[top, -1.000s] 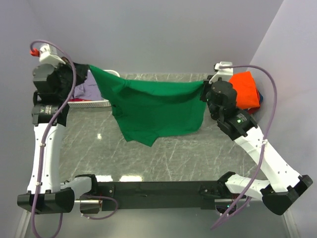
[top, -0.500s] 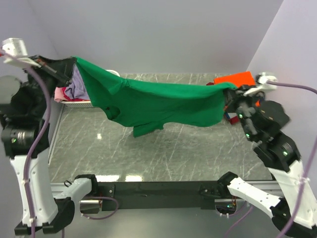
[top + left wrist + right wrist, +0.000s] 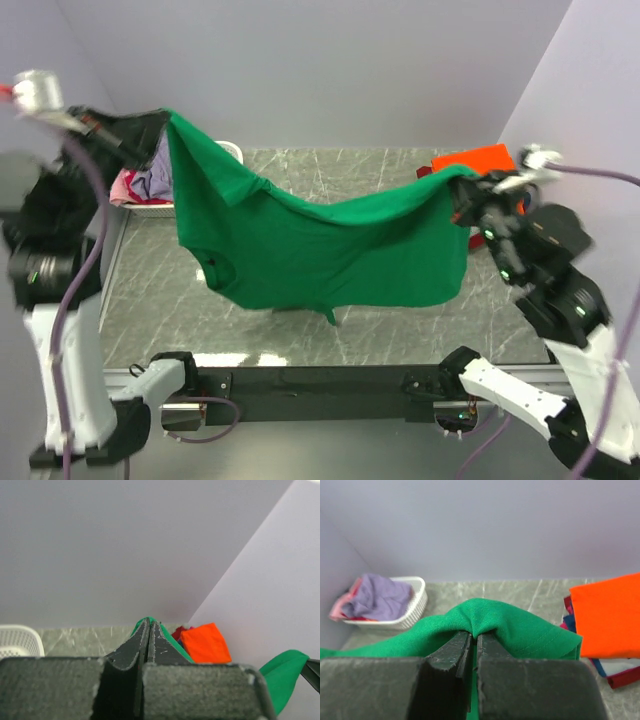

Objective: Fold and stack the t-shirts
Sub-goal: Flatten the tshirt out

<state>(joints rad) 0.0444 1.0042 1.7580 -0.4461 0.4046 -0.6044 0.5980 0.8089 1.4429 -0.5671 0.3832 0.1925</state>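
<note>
Up close, the green shirt (image 3: 320, 250) hangs spread across mid-frame above the table (image 3: 160, 290), sagging between two held corners. The left gripper (image 3: 158, 126), upper left, is clamped tight on one corner, and the right gripper (image 3: 463, 190), at right, pinches the other. Further back, upper left, the basket (image 3: 412, 607) holds a lavender shirt (image 3: 382, 597) and a pink shirt (image 3: 342, 607). Far right, an orange shirt (image 3: 610, 615) tops a folded stack.
</note>
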